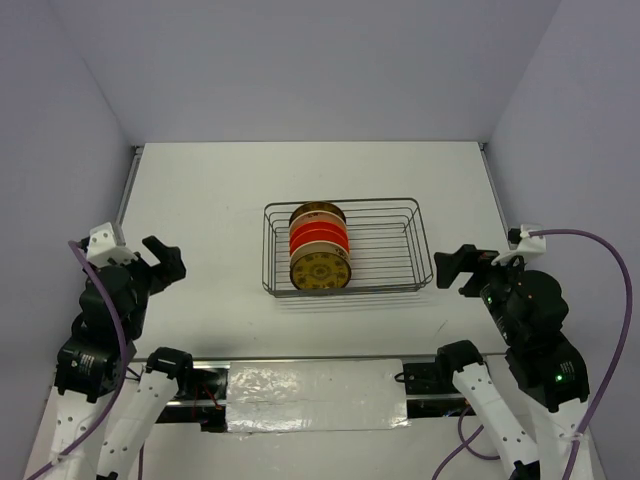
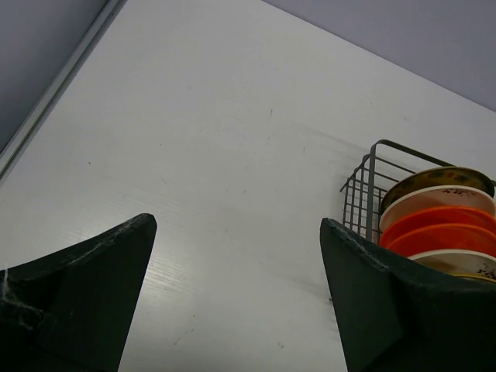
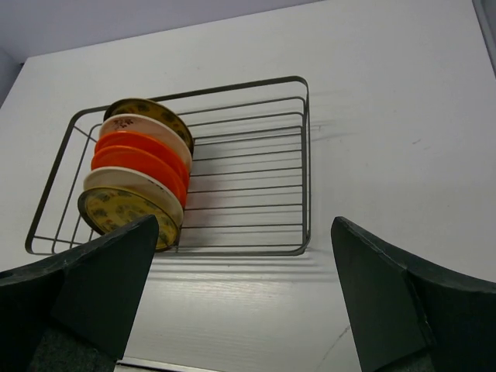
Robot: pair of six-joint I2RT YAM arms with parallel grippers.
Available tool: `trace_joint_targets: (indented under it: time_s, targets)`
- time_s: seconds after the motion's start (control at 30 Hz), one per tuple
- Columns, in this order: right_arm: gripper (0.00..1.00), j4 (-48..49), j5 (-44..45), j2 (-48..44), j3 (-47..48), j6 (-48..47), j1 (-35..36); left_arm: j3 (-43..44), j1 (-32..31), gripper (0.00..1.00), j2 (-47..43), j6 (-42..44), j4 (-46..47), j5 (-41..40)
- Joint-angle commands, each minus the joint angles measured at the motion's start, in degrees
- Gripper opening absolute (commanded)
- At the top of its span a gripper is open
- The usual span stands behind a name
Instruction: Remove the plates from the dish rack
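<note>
The dark wire dish rack [image 1: 388, 246] sits mid-table; it also shows in the right wrist view [image 3: 256, 155] and at the right edge of the left wrist view [image 2: 364, 186]. Several plates stand on edge in its left part: a dark yellow patterned plate [image 1: 320, 270] nearest, orange-red plates [image 1: 319, 237] in the middle, cream and yellow ones behind. In the right wrist view the yellow plate [image 3: 116, 213] and the orange-red plates [image 3: 139, 155] show clearly. My left gripper [image 1: 165, 262] is open and empty, left of the rack. My right gripper [image 1: 457, 268] is open and empty, right of the rack.
The white table [image 1: 200, 200] is walled by grey panels at the left, back and right. A metal rail [image 1: 300, 360] runs along the near edge between the arm bases. The rack's right half holds no plates.
</note>
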Motion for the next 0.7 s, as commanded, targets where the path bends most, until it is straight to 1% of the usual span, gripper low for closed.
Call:
trace_joint_targets:
  time_s: [0.0, 0.07, 0.1, 0.13, 0.2, 0.23, 0.3, 0.33, 0.4, 0.43, 0.47, 0.5, 0.53, 0.57, 0.6, 0.67]
  targets:
    - [1.00, 3.3, -2.8, 0.8, 1.4, -1.0, -0.2, -0.4, -0.2, 0.99, -1.9, -1.3, 2.8, 0.0]
    - [1.00, 5.9, -4.6, 0.9, 0.6, -0.3, -0.3, -0.7, -0.2, 0.99, -2.7, -1.4, 2.9, -0.1]
    - [1.00, 7.4, -7.0, 1.0, -0.7, 0.0, -0.2, -0.7, -0.2, 0.99, -2.7, -1.1, 3.3, 0.5]
    - [1.00, 10.9, -8.8, 1.0, -1.2, 0.8, -0.2, -1.0, -0.2, 0.99, -3.0, -0.8, 3.5, 1.2]
    - [1.00, 13.3, -10.3, 2.9, -2.1, 2.4, -0.2, -1.2, -0.2, 1.00, -2.9, -0.6, 4.1, 2.4]
    - [1.00, 15.7, -12.6, 3.9, -2.3, 3.5, -0.2, -1.2, -0.2, 0.99, -2.5, -0.6, 4.0, 2.5]
    - [1.00, 18.9, -16.7, 7.0, -3.1, 3.5, -0.2, -0.8, -0.3, 0.99, -1.9, -1.3, 3.0, 1.2]
    - [1.00, 22.8, -21.6, 9.4, -3.5, 3.2, -0.2, -0.6, -0.5, 0.99, -1.4, -1.6, 2.7, 0.6]
    - [1.00, 25.3, -25.1, 12.5, -3.1, 2.4, 0.0, -0.6, -0.6, 0.99, -1.3, -1.8, 2.5, 0.2]
    - [1.00, 25.7, -27.7, 16.5, -2.2, 1.1, 0.5, -0.7, -0.6, 1.00, -1.3, -1.6, 2.8, 0.5]
    - [1.00, 25.4, -27.3, 18.4, 0.1, -0.4, 2.9, -0.8, -0.6, 1.00, -1.3, -1.5, 3.0, 0.8]
    - [1.00, 24.5, -25.0, 20.5, 1.5, -3.5, 5.0, -0.8, -0.6, 1.00, -1.3, -1.5, 3.1, 0.9]
    - [1.00, 22.7, -20.9, 23.9, 2.8, -5.8, 7.7, -0.8, -0.6, 1.00, -0.9, -1.5, 3.0, 0.8]
    - [1.00, 22.0, -18.3, 25.3, 5.3, -8.3, 10.8, -0.8, -0.6, 0.99, -0.7, -1.5, 2.9, 0.8]
    - [1.00, 21.7, -16.2, 26.8, 6.2, -13.0, 16.5, -0.8, -0.6, 1.00, -0.5, -1.5, 2.8, 0.6]
    - [1.00, 20.4, -13.1, 30.7, 8.0, -19.2, 21.7, -0.7, -0.6, 0.99, 0.1, -1.7, 2.6, 0.5]
